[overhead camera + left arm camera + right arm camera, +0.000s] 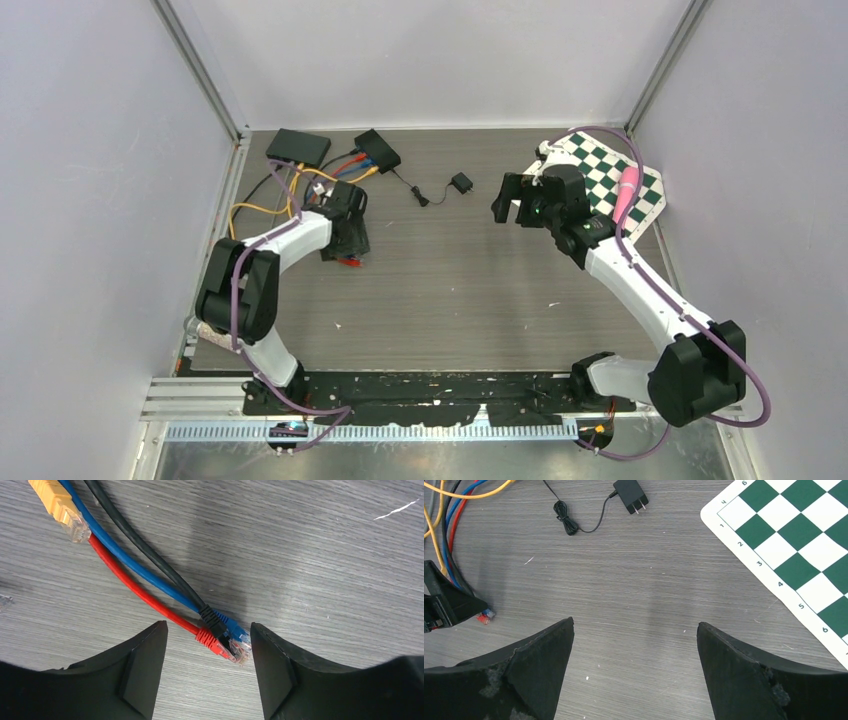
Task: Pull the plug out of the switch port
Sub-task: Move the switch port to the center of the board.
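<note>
The black switch [377, 150] sits at the back of the table, with orange, blue and red cables running to its near side. My left gripper [345, 248] is open, low over the table. In the left wrist view [207, 630] the loose red plug [214, 643], blue plug [236, 632] and black plug [214, 621] lie bunched on the table between its fingers, none gripped. A loose yellow plug [64, 509] lies farther up. My right gripper [512, 205] is open and empty above bare table, also shown in the right wrist view [635, 625].
A second black box [297, 147] sits left of the switch. A small power adapter [460, 183] with a thin cord lies mid-back, also in the right wrist view [630, 495]. A green chessboard mat [610, 180] with a pink object [628, 195] lies at the right.
</note>
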You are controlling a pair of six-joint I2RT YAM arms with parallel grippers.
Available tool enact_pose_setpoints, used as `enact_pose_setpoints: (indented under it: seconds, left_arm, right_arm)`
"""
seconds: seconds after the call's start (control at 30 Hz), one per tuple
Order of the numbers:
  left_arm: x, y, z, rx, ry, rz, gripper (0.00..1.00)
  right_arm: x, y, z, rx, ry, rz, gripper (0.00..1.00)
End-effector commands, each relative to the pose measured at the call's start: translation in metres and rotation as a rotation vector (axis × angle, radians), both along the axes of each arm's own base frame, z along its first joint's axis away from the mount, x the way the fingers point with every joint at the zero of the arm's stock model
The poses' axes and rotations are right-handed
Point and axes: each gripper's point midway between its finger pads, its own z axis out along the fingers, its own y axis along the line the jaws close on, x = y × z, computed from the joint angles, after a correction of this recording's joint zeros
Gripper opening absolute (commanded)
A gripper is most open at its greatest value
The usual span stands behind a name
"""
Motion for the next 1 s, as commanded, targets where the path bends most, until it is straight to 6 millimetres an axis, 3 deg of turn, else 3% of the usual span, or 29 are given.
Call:
enact_pose_setpoints:
  seconds: [0.0, 0.1, 0.33, 0.63, 0.8, 0.87, 0.97]
  left_arm:
    - [0.012, -0.010, 0.003, -0.025, -0.029, 0.001, 0.63]
    - [0.010, -0.012, -0.005, -0.015, -0.001, -0.018, 0.48]
    - [0.010, -0.029, -0.009, -0.009, 0.023, -0.101, 0.25]
    - [-0.016, -0.091, -0.007, -0.016, 0.059, -0.366, 0.08]
    - [-0.041, -0.116, -0.005, -0.038, 0.074, -0.467, 0.14]
    - [-0.053, -0.116, -0.005, -0.021, 0.074, -0.486, 0.35]
    - [-0.052, -0.104, 0.009, 0.024, 0.017, -0.481, 0.65]
  right_arm:
    - [0.005, -0.004, 0.000, 0.009, -0.002, -0.016, 1.00]
    - [0.007, -0.008, -0.003, 0.008, 0.010, -0.027, 1.00]
    - [0.009, -0.003, -0.011, 0.026, 0.042, -0.004, 1.00]
    - [0.014, -0.006, -0.020, 0.017, 0.066, -0.016, 0.98]
    - [0.018, -0.006, -0.027, 0.011, 0.087, -0.014, 0.97]
    - [0.019, -0.005, -0.030, 0.011, 0.096, -0.011, 0.97]
    - [0.019, -0.004, -0.034, 0.013, 0.107, -0.002, 0.97]
